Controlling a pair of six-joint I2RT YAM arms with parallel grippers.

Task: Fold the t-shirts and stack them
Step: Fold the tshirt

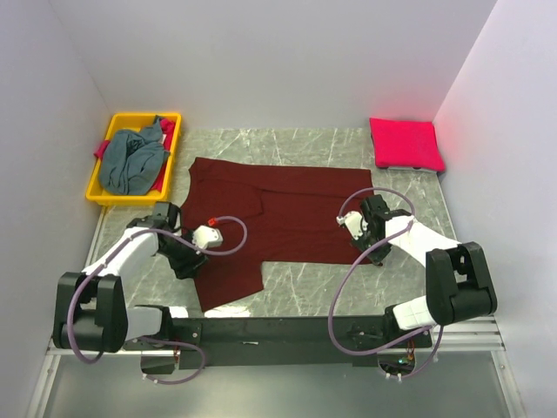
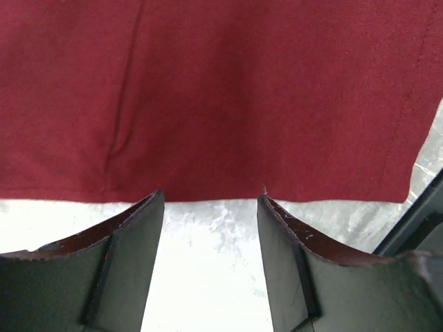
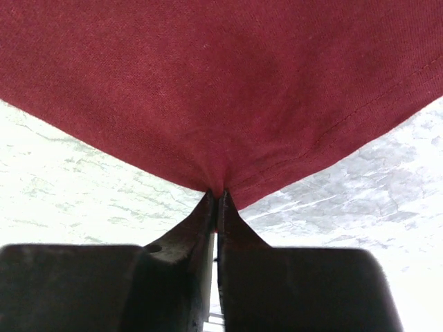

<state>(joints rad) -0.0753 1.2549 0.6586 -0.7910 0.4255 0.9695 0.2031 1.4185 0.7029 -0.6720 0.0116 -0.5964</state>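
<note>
Lying spread across the bench, the maroon t-shirt runs its long axis left to right between both arms. Right fingers are clenched on its near right corner. Left fingers stand parted just short of its left edge, cloth directly ahead, so that arm likely needs to advance before pinching.

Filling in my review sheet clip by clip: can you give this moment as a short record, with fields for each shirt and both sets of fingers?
maroon shirt: spread on the table
pink-red shirt: folded, far right corner
grey-blue shirt: crumpled in the yellow bin, far left
left fingers: open, tips at the maroon hem, gripping nothing
right fingers: shut on a corner of the maroon shirt
</note>
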